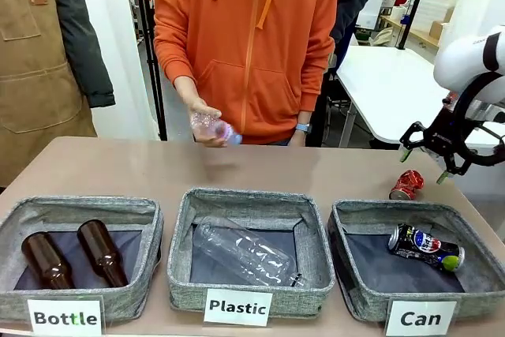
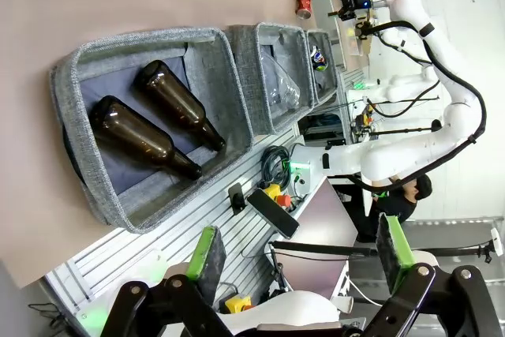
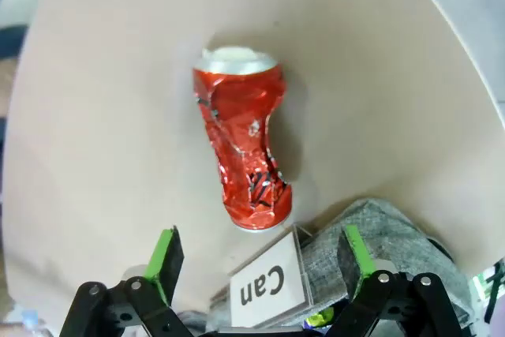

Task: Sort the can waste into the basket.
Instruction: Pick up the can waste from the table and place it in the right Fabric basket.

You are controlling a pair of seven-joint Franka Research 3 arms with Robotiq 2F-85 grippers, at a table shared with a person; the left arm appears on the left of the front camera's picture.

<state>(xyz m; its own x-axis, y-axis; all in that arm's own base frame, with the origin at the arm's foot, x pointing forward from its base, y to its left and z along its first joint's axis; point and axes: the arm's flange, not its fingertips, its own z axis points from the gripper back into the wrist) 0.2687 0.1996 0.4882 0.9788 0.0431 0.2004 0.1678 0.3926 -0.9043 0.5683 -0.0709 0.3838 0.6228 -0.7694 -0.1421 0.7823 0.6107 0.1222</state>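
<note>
While the right gripper (image 1: 424, 162) hangs in the air with its green-padded fingers spread wide and nothing between them, the red crushed can (image 1: 406, 185) lies on the table just below and slightly to the inner side of it, outside the baskets. Seen from the right wrist, that can (image 3: 241, 144) lies lengthwise straight ahead of the open fingers, its silver end pointing away and its crumpled end nearest the gripper (image 3: 259, 254), apart from both pads. Below the hand and nearer the robot sits the grey basket labelled "Can" (image 1: 355, 215), and inside it the black can (image 1: 425, 247) with the red-white-blue logo lies on its side on the dark bottom. The left gripper (image 2: 298, 246) is also spread wide and empty, held off the table's near edge, with the "Bottle" basket (image 2: 75, 69) ahead of it holding two brown glass bottles (image 2: 175, 102) side by side. Across the table, a person in an orange hoodie holds a clear plastic bottle (image 1: 214, 127) in one hand (image 1: 202, 116), well away from both grippers.
</note>
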